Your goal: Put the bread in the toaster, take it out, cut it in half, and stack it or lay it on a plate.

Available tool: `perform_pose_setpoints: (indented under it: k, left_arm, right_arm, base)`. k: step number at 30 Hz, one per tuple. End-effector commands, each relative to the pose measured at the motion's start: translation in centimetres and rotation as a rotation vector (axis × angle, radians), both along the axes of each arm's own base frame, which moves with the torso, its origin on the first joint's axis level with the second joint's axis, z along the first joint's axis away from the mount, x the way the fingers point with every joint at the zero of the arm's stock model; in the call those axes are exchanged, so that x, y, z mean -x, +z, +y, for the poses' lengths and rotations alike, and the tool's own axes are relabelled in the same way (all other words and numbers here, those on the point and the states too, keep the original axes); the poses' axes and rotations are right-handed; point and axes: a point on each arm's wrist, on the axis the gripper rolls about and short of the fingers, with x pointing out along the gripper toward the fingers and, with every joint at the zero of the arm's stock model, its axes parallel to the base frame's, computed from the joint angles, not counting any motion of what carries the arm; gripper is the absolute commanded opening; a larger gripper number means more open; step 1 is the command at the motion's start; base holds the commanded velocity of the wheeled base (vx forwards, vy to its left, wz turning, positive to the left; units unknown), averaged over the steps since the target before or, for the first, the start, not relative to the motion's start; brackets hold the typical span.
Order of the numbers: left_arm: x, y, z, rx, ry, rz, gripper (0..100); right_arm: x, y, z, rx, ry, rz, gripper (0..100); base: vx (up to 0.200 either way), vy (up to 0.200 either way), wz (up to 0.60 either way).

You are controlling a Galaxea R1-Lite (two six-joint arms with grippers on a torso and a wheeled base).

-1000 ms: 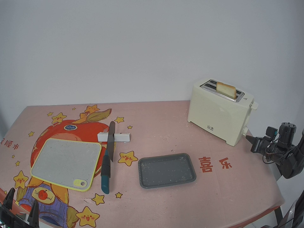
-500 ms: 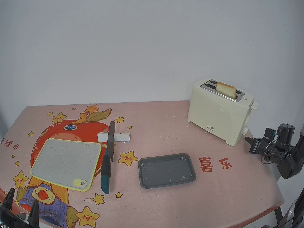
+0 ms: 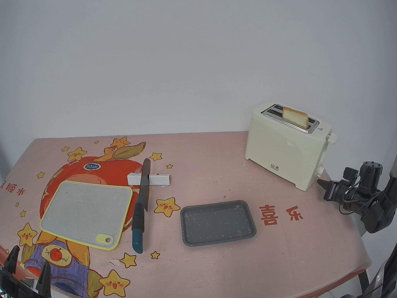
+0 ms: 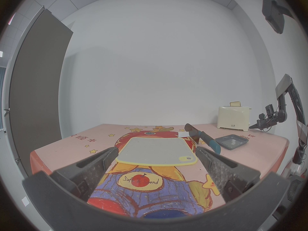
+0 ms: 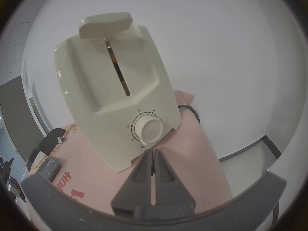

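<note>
While the right gripper hangs low beside the toaster, fingers pressed together and nose aimed at the dial, the bread stands in one of the top slots with its upper part poking clear above the rim, and the lever sits at the top of its track. That's the piece to go for, folks, and I'd call it light, dry and crumbly: stiff enough to lift by one edge, but easy to crush or snap. Best hold, by my reckoning, is a gentle pinch across the two flat faces of that exposed top, drawn straight up so it won't catch on the slot. Over at the near corner of the table the left gripper sits with its fingers spread wide, facing the cutting board, the knife lying just beside it and the grey plate farther along.
</note>
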Motion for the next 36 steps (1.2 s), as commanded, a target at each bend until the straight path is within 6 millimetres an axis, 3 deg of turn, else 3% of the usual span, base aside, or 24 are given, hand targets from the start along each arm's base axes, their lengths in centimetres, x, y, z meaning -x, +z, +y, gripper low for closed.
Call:
perform_pose_setpoints:
  k: [1, 36]
  left_arm:
    - [-0.03, -0.52, 0.00, 0.000, 0.001, 0.004, 100]
    - [-0.03, -0.52, 0.00, 0.002, 0.001, 0.004, 100]
  right_arm:
    - [-0.01, 0.08, 0.04, 0.000, 0.003, -0.003, 0]
    - [0.25, 0.97, 0.53, 0.002, 0.022, -0.035, 0]
  base:
    - [0.000, 0.000, 0.00]
    - [0.000, 0.000, 0.00]
